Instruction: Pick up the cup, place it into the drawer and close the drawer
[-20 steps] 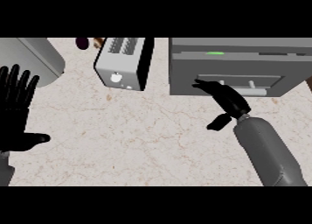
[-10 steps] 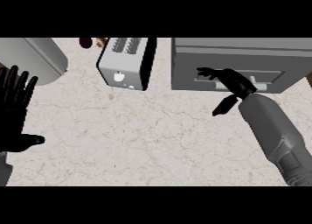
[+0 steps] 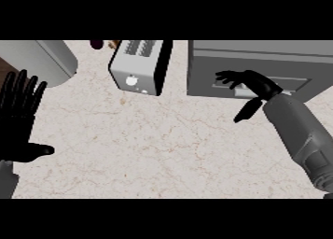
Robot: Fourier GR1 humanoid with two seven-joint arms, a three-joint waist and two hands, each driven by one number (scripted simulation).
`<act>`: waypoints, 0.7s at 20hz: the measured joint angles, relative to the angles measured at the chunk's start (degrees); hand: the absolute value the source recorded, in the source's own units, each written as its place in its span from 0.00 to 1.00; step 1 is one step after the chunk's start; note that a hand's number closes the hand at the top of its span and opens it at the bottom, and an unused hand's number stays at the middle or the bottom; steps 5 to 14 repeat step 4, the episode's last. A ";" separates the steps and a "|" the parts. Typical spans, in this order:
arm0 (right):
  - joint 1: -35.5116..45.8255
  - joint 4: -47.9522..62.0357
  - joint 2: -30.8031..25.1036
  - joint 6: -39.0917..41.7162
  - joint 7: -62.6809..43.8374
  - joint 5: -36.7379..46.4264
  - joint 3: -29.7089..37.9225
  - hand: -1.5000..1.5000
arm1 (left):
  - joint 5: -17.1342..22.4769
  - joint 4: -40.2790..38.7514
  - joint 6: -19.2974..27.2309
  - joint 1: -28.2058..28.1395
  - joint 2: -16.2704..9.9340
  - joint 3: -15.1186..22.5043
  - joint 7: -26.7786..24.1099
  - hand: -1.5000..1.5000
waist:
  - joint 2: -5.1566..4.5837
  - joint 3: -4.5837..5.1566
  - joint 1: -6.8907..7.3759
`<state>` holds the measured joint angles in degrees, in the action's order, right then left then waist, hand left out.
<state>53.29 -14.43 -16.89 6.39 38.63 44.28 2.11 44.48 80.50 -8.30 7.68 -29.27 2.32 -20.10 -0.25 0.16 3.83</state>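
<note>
- Since the earlier frames the drawer (image 3: 265, 74), at the counter's (image 3: 162, 144) far right corner, has gone in: the open top and the green item seen inside it no longer show, and only the grey front faces the robot.
- The right hand (image 3: 255, 84) has followed the front inward and now lies against it, fingers loosely spread and bent toward the panel, thumb hanging down; it grips nothing.
- The left hand (image 3: 17, 119) rests at the counter's left edge, fingers up and spread, holding nothing.
- Cup: not visible anywhere on the counter. Judged to be inside the drawer; this cannot be confirmed from the present view.
- A toaster (image 3: 140, 67) stands at the far edge, left of the drawer and apart from it. A grey block (image 3: 38, 58) occupies the far left corner.
- Step in hand, as judged: closing the drawer, at or near completion.
- Next move calls for: checking that the front sits flush, a short further push if not, then drawing the right hand straight back clear of the front.
</note>
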 measured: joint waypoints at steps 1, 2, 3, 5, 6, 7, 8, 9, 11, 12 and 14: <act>0.00 0.60 -0.02 0.21 0.64 -0.39 0.40 0.00 | -0.15 0.05 0.06 0.28 -0.07 -0.06 0.04 0.00 | -0.06 -0.09 0.14; 0.28 1.23 -0.11 0.81 1.03 -0.61 0.64 0.00 | -0.31 0.23 0.56 0.57 0.32 0.15 0.25 0.00 | -0.12 -0.18 0.16; 0.38 1.67 -0.16 0.86 1.54 -0.82 0.90 0.00 | -0.53 0.05 0.54 0.56 0.63 0.30 0.05 0.00 | -0.18 -0.22 0.22; 0.51 2.10 -0.38 1.22 2.22 -0.87 0.98 0.00 | -0.74 -0.32 0.35 0.64 0.61 0.14 -0.28 0.00 | -0.28 -0.24 0.35; 0.51 2.10 -0.38 1.22 2.22 -0.87 0.98 0.00 | -0.74 -0.32 0.35 0.64 0.61 0.14 -0.28 0.00 | -0.28 -0.24 0.35; 0.51 2.10 -0.38 1.22 2.22 -0.87 0.98 0.00 | -0.74 -0.32 0.35 0.64 0.61 0.14 -0.28 0.00 | -0.28 -0.24 0.35; 0.51 2.10 -0.38 1.22 2.22 -0.87 0.98 0.00 | -0.74 -0.32 0.35 0.64 0.61 0.14 -0.28 0.00 | -0.28 -0.24 0.35; 0.51 2.10 -0.38 1.22 2.22 -0.87 0.98 0.00 | -0.74 -0.32 0.35 0.64 0.61 0.14 -0.28 0.00 | -0.28 -0.24 0.35; 0.51 2.10 -0.38 1.22 2.22 -0.87 0.98 0.00 | -0.74 -0.32 0.35 0.64 0.61 0.14 -0.28 0.00 | -0.28 -0.24 0.35; 0.51 2.10 -0.38 1.22 2.22 -0.87 0.98 0.00 | -0.74 -0.32 0.35 0.64 0.61 0.14 -0.28 0.00 | -0.28 -0.24 0.35; 0.51 2.10 -0.38 1.22 2.22 -0.87 0.98 0.00 | -0.74 -0.32 0.35 0.64 0.61 0.14 -0.28 0.00 | -0.28 -0.24 0.35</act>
